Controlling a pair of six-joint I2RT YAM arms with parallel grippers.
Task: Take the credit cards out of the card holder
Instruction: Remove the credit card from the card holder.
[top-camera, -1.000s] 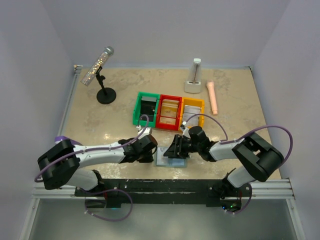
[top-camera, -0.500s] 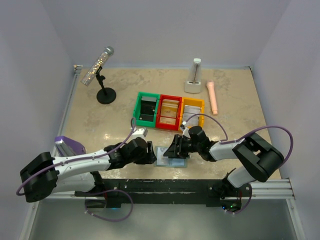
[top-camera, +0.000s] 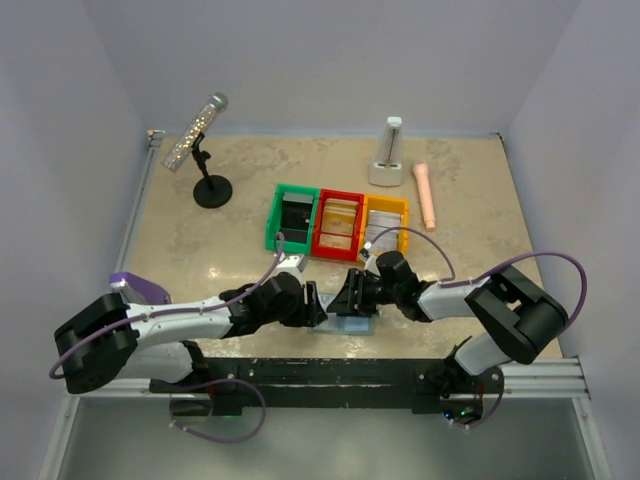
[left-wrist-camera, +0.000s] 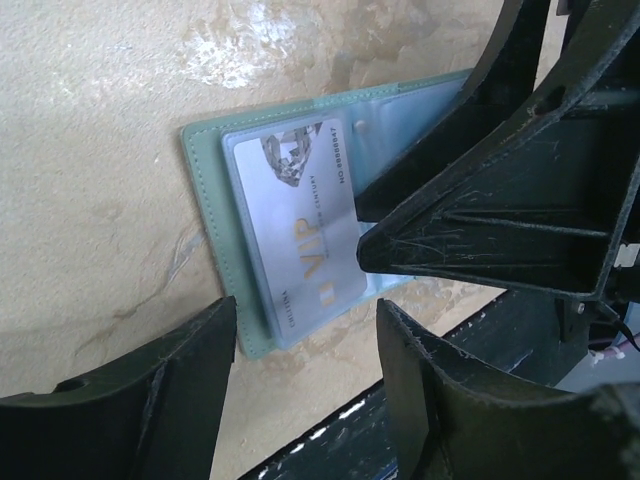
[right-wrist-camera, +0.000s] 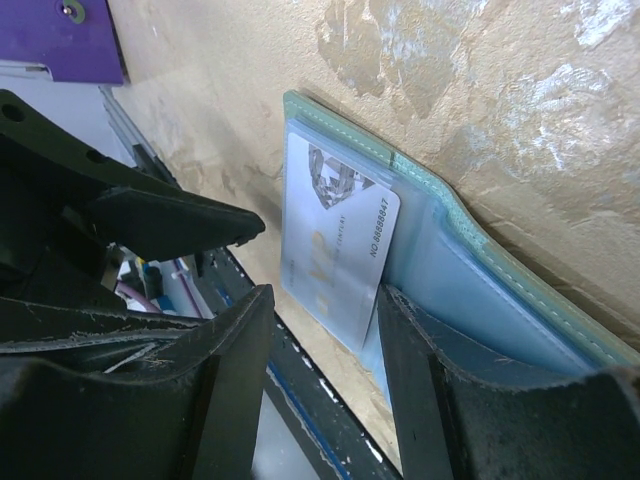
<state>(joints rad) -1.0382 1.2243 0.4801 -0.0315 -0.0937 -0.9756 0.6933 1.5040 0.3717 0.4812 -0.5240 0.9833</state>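
- Nearby, just beyond the work spot: three bins (top-camera: 315, 228) in a row (green, red, yellow), clear of both arms.
- Farther back on the table (top-camera: 200, 230): one mic (top-camera: 197, 130) on a stand, one metronome (top-camera: 388, 155), one pink tube (top-camera: 425, 195). One purple block (top-camera: 140, 290) lies at the left edge.
- One holder (left-wrist-camera: 222, 215) lies open and flat at the near edge, just short of the black rail (top-camera: 330, 370), between the two grippers.
- One card (left-wrist-camera: 300, 225) counted (VIP print, a number along one side), on the holder's left panel. How deep it sits in the pocket I cannot tell.
- The right panel is mostly hidden by the right gripper (right-wrist-camera: 325, 300) in the left wrist view, so no count there.
- Left gripper (left-wrist-camera: 305, 320): fingers apart, empty, over the holder's near end.
- Right gripper: fingers apart, clamped on nothing. One tip is down by the card's inner edge (touching or just above, unclear).
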